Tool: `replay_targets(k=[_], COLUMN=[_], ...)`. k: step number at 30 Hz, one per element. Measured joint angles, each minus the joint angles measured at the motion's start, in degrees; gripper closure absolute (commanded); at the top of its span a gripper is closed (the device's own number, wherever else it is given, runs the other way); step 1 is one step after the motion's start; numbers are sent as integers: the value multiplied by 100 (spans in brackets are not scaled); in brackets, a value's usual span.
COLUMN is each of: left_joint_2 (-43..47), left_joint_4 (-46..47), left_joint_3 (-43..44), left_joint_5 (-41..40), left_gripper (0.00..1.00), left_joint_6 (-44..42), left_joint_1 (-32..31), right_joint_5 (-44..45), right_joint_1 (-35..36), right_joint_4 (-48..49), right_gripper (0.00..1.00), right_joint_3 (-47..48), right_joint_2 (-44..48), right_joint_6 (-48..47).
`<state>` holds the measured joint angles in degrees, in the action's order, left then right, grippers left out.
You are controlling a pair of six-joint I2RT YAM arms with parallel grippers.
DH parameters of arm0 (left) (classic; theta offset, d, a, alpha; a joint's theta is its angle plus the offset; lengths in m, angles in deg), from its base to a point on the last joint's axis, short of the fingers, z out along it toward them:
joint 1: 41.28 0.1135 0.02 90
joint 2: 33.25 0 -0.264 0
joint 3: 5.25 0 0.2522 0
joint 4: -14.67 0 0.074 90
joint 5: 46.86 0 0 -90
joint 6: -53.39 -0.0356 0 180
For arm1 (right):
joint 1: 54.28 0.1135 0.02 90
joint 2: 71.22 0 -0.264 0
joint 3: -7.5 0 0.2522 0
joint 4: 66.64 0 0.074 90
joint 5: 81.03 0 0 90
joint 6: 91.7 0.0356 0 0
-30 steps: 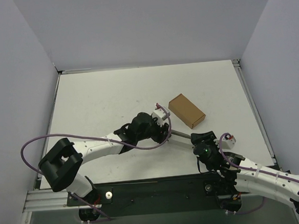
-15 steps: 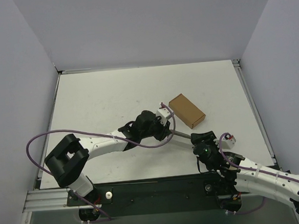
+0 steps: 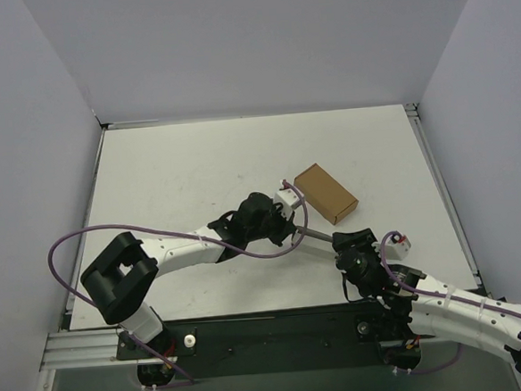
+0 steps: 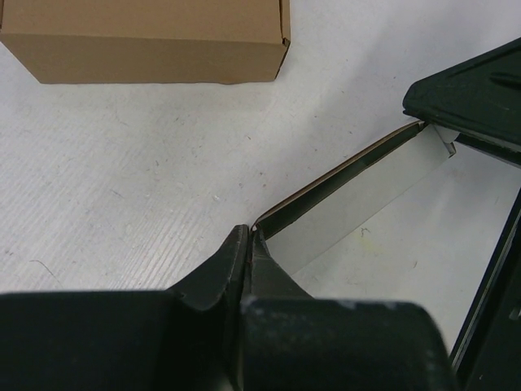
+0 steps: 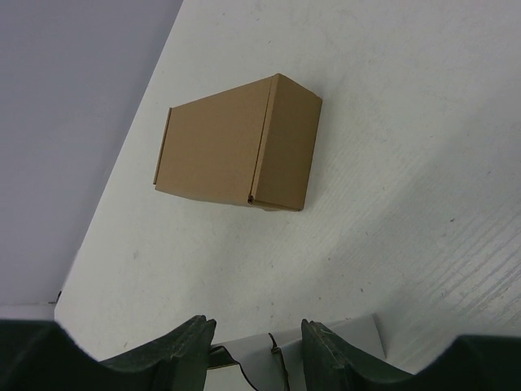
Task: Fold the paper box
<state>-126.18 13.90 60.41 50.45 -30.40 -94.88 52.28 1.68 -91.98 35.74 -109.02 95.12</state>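
Pinching paper box [image 4: 358, 195] corner, left hand [image 4: 247, 237] closed

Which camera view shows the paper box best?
The left wrist view: there the paper box is a long white-grey panel, pinched by the shut left gripper. The top view shows only a thin sliver; the right wrist view, only a white corner at its bottom edge.

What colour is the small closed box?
The box is plain brown; best in right wrist view.
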Motion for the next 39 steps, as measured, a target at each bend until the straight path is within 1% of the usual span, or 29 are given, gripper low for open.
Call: replay_targets(k=[5,20,33,39], left_joint_2=[0,0,79,81], left_joint_4=[-37,-92,710,1014], left_joint_3=[17,33,-490,-664], left_joint_5=[-146,-1331,-1755,-2168], left_gripper=[100,100,100,100], left_joint_6=[20,356,839,870], left_joint_1=[-76,-522,-684,-870], right_joint_5=[35,57,57,61], right_joint_1=[0,0,2,2], right_joint_4=[2,2,2,-2], right_gripper=[96,96,96,96], right_joint_3=[24,35,42,46], right_joint_2=[-61,-90,-98,-98], right_joint_6=[0,2,-22,-35])
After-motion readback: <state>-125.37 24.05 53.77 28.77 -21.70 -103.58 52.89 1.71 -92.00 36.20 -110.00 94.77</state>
